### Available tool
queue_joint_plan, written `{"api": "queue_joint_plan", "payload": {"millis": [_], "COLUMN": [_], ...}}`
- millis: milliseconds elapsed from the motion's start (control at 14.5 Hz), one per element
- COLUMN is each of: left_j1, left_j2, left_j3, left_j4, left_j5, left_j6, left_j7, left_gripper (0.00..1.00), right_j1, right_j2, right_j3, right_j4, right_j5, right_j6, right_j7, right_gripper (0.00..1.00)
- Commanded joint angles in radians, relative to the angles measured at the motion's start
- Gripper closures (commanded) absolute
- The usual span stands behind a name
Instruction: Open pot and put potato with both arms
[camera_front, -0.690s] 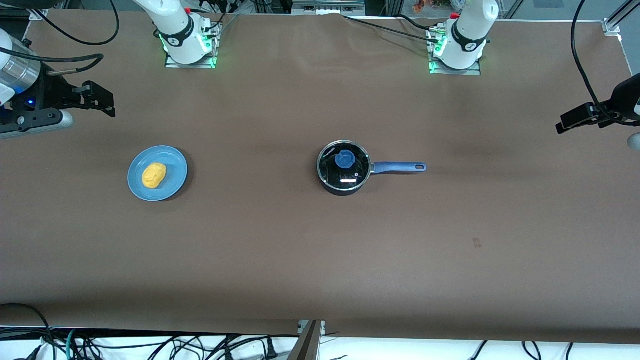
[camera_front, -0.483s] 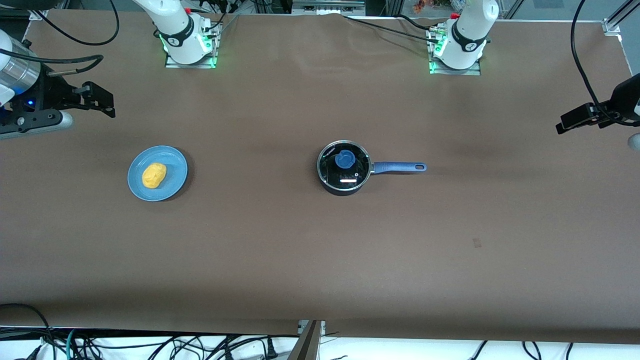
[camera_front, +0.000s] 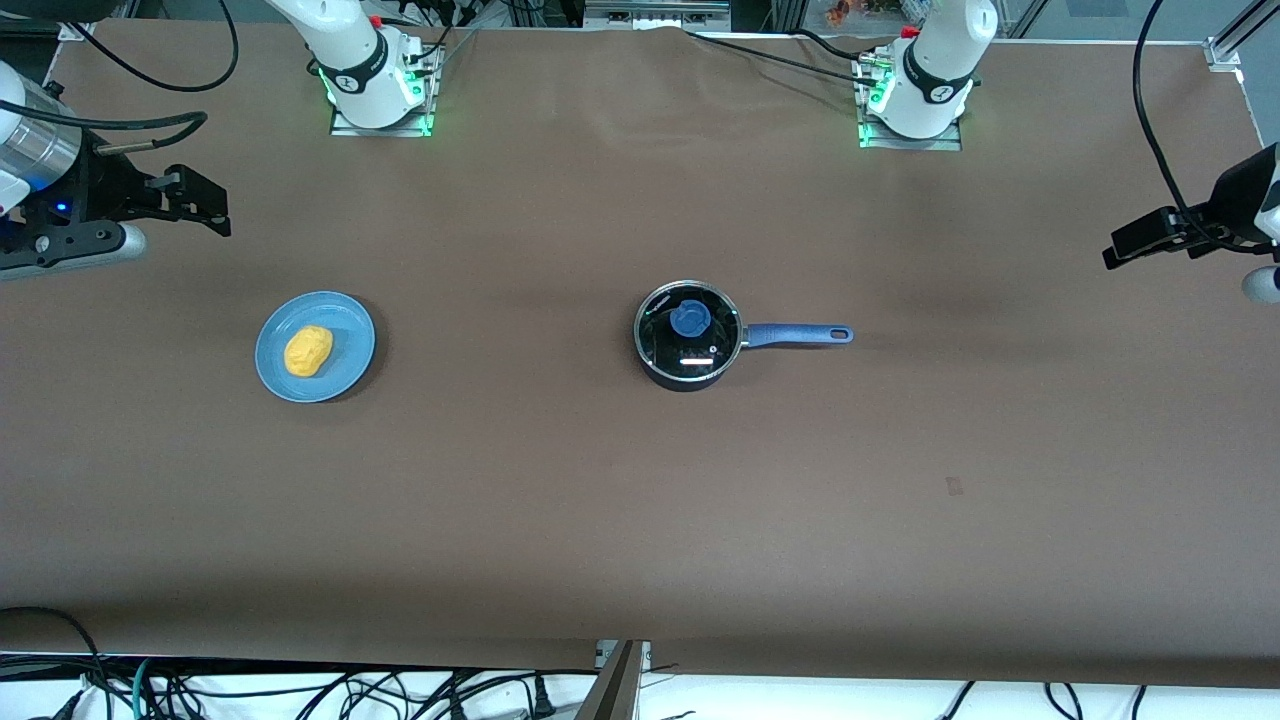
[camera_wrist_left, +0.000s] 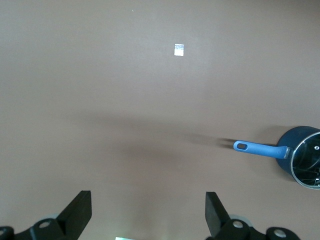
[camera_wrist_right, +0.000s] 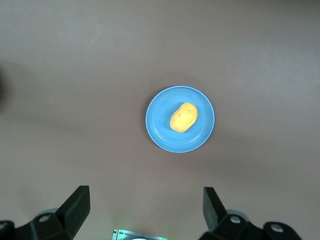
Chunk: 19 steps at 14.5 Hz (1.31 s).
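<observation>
The smooth yellow-orange potato (camera_front: 308, 351) is lying on a flat light-blue plate (camera_front: 349, 371) toward the right arm's end of the brown table (camera_front: 600, 520). The small black saucepan (camera_front: 690, 334), with its glass lid (camera_front: 668, 345) on and its long blue handle (camera_front: 797, 334) pointing toward the left arm's end, is sitting mid-table. The right gripper (camera_wrist_right: 145, 207) is hovering with fingers spread over the table's right-arm end; the left gripper (camera_wrist_left: 148, 212) is hovering likewise spread over the left-arm end.
</observation>
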Motion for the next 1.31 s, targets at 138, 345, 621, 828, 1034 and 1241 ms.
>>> {"api": "queue_joint_plan", "payload": {"millis": [138, 345, 621, 828, 1034, 1241], "left_j1": [0.002, 0.002, 0.002, -0.003, -0.012, -0.013], "left_j2": [-0.012, -0.046, -0.083, -0.075, -0.063, -0.021], "left_j3": [-0.022, -0.034, -0.039, -0.042, -0.089, -0.187], "left_j4": [-0.020, -0.073, -0.132, -0.122, -0.132, -0.142], "left_j5": [0.000, 0.000, 0.000, -0.010, -0.035, -0.043], "left_j6": [-0.001, 0.017, 0.057, 0.066, 0.083, 0.129], "left_j7": [-0.014, -0.033, -0.033, -0.039, -0.106, -0.224], "left_gripper": [0.00, 0.00, 0.00, 0.00, 0.00, 0.00], "right_j1": [-0.008, -0.008, -0.005, -0.005, -0.005, -0.005], "right_j2": [0.010, 0.010, 0.010, 0.014, 0.016, 0.018], "right_j3": [0.008, 0.008, 0.008, 0.008, 0.008, 0.008], "right_j4": [0.030, 0.030, 0.030, 0.030, 0.030, 0.030], "right_j5": [-0.009, -0.009, -0.009, -0.011, -0.011, -0.008], "right_j6": [-0.012, -0.012, -0.010, -0.004, -0.004, -0.001], "right_j7": [0.012, 0.012, 0.013, 0.012, 0.010, 0.013], "right_gripper": [0.00, 0.00, 0.00, 0.00, 0.00, 0.00]}}
